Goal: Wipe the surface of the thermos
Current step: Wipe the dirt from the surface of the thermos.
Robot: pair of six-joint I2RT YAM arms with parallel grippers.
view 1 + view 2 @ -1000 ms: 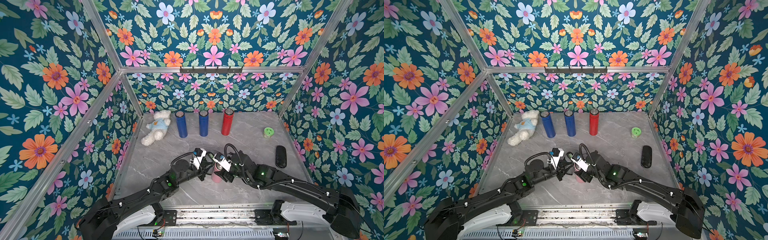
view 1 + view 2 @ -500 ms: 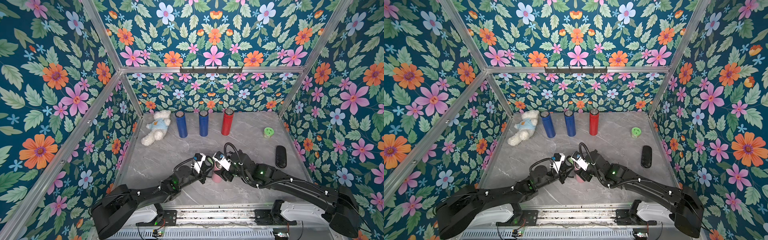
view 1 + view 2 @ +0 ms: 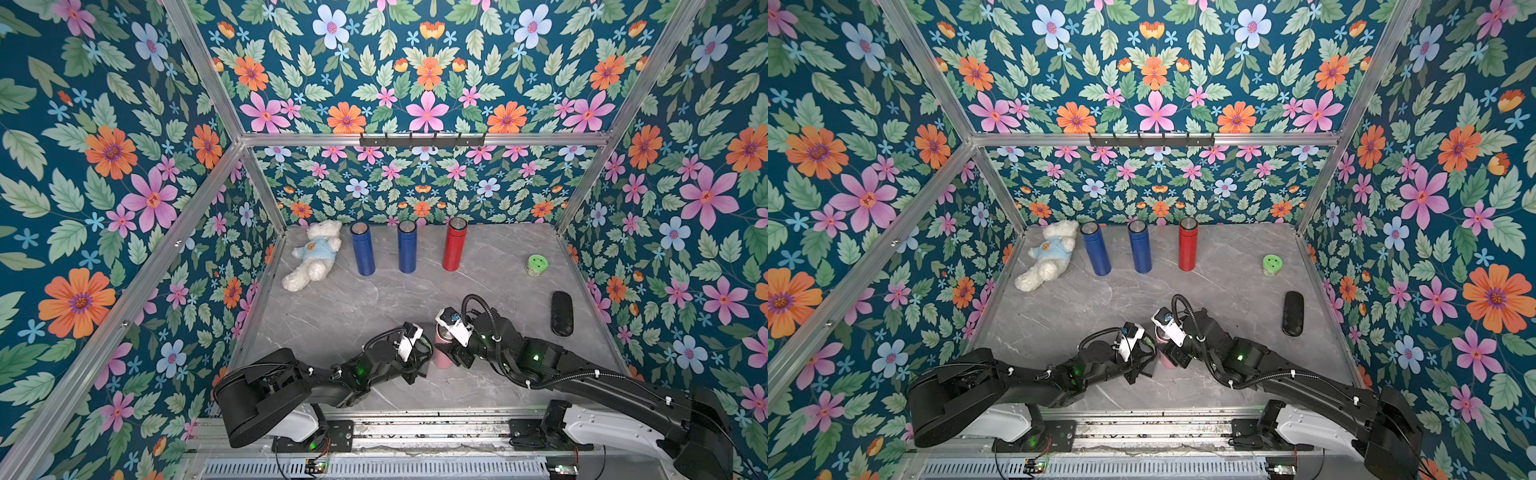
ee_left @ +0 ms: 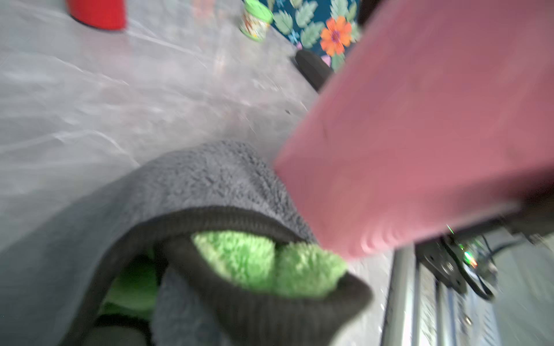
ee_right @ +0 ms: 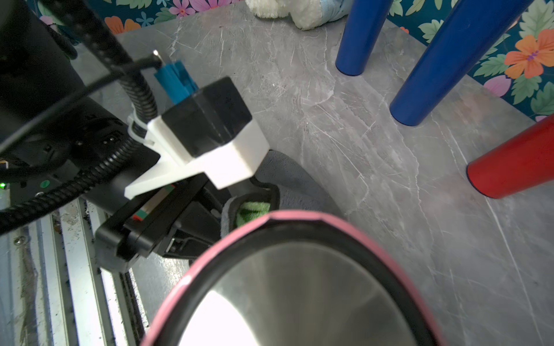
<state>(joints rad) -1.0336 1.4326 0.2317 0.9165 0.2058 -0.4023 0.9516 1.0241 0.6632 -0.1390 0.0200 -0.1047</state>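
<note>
Left wrist view shows what top views hide: grey-green cloth [image 4: 209, 179], pinched in left tool [image 3: 423, 360], touching pink thermos [image 3: 441, 355]. Thermos upright, lid up, clasped by part-open right tool [image 3: 451, 356].

Stereo pair overhead, forward-down; wrist cams close, sharing thermos [image 4: 419, 134]

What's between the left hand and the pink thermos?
A grey-and-green cloth, held in the left hand, sits against the pink thermos's side; the left wrist view shows it.
</note>
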